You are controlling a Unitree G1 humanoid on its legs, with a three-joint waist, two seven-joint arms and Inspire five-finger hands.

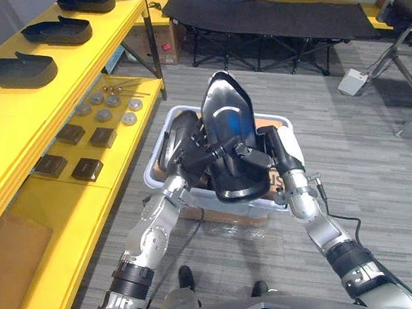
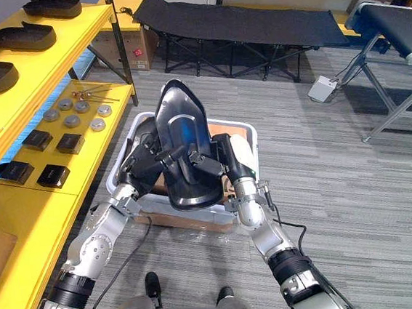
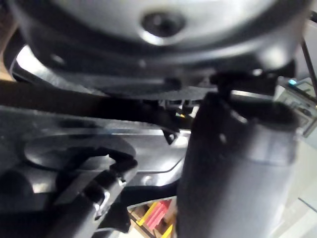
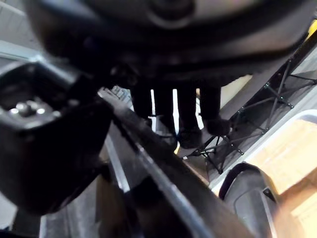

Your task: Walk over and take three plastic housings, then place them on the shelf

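A glossy black plastic housing (image 1: 228, 141) stands tilted upright above a white bin (image 1: 152, 176), held in my right hand. My left hand (image 1: 184, 155) is open around its left edge, thumb across the face. My right hand (image 1: 270, 152) grips the right edge: thumb in front, fingers (image 4: 187, 114) behind the rim. Another dark housing (image 4: 247, 193) lies in the bin below. At the left is the yellow shelf (image 1: 12, 115), its top board carrying three black housings (image 1: 14, 71) in a row.
The shelf's lower board holds metal discs (image 1: 103, 109) and small black blocks (image 1: 83, 168). The bin rests on a cardboard box (image 1: 219, 215). A black folding cot (image 1: 266, 17) stands behind, a white box (image 1: 352, 80) on the floor, a bench (image 1: 404, 11) at right.
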